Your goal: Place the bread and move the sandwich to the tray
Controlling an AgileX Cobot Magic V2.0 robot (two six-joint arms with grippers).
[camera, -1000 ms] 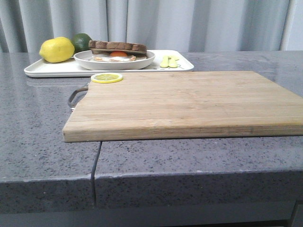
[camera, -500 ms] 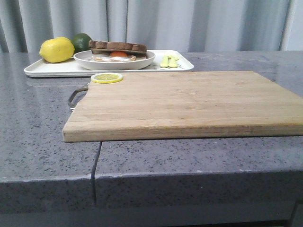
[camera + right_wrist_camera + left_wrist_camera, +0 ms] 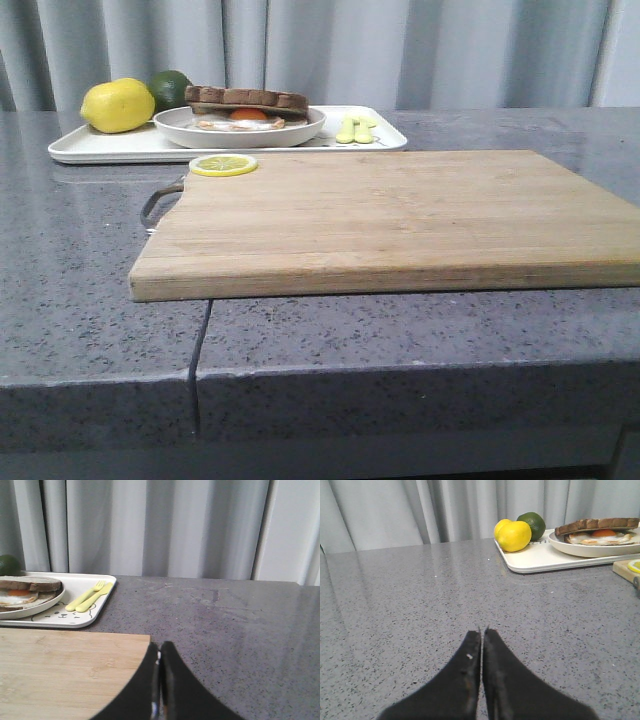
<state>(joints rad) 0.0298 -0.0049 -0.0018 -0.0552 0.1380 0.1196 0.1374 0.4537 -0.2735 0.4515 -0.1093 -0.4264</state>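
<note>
The sandwich, brown-crusted bread over a fried egg with orange yolk, lies on a round white plate that stands on the white tray at the far left of the counter. It also shows in the left wrist view and the right wrist view. My left gripper is shut and empty, low over bare counter well short of the tray. My right gripper is shut and empty high up, short of the far right corner of the cutting board. Neither gripper shows in the front view.
A tan wooden cutting board fills the middle, with a lemon slice at its far left corner. On the tray are a lemon, a lime and pale yellow cutlery. Grey curtains hang behind the counter.
The whole front view has shifted slightly to the left. Nothing on the counter has moved.
</note>
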